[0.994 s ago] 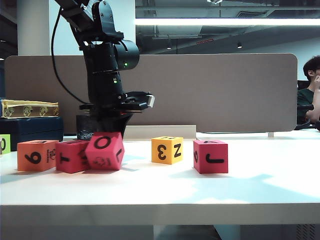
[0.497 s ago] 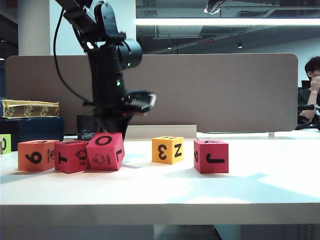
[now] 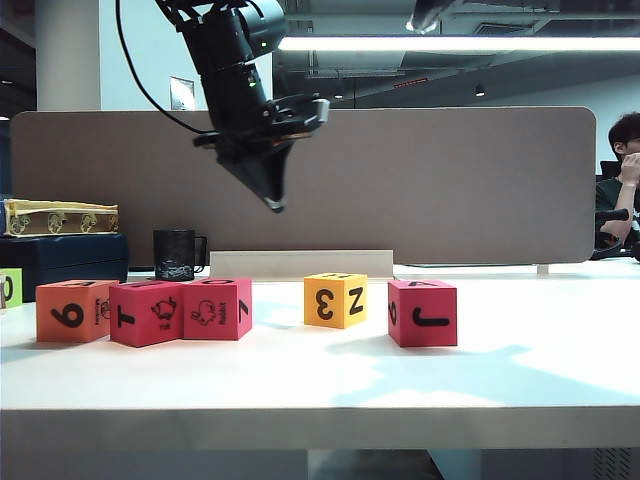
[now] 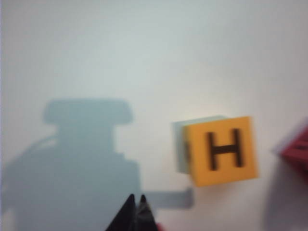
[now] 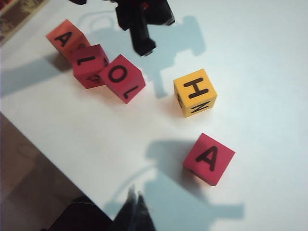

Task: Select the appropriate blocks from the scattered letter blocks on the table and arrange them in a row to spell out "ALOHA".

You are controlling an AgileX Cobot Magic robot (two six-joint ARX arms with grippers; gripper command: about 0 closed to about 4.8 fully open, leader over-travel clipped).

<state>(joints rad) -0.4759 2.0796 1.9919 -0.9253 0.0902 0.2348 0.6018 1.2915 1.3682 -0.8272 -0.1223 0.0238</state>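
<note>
The blocks (image 5: 115, 74) lie on the table (image 3: 500, 370): orange, two magenta touching in a row, then the yellow block (image 5: 195, 92) and last magenta apart, bare white between. Top letters show only from above — A, L, O, H, A. My left gripper (image 3: 275, 200) hangs high, pinched shut, empty; my right gripper (image 5: 135, 204), cropped, is closed too.

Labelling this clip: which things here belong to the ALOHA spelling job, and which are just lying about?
Job:
orange block
two touching magenta blocks
yellow block
magenta block farthest right
table
left gripper, shut, raised
right gripper, shut, high

Lying about:
lime-green cube
black mug
gold box
</note>
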